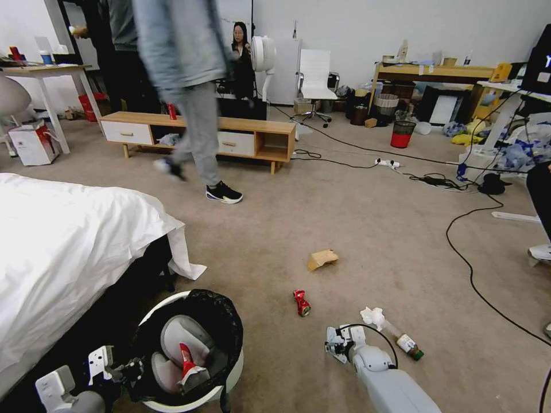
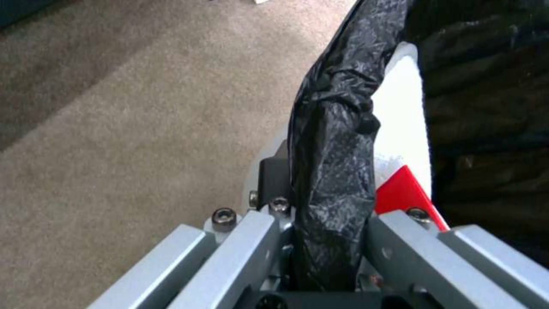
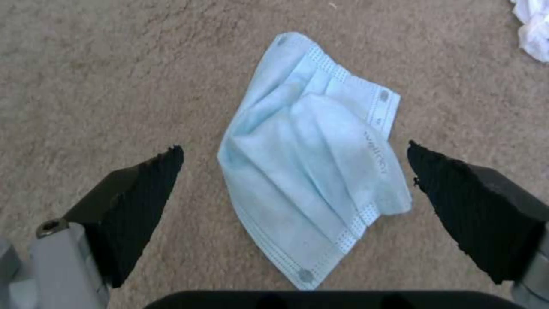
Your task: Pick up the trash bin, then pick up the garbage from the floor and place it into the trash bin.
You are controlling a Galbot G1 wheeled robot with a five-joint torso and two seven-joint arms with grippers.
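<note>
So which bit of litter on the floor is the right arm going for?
The blue mask: it lies flat between the open right end effector fingers, unlike the tissue off to the side.

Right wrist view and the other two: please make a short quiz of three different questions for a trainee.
1. True or false: the right gripper is open above the blue face mask.
2. What does the left gripper hold? A) trash bin rim B) crushed can C) paper bag
3. Fill in: the red-white wrapper lies inside the ____.

Key: 1 true; 2 A; 3 trash bin.
</note>
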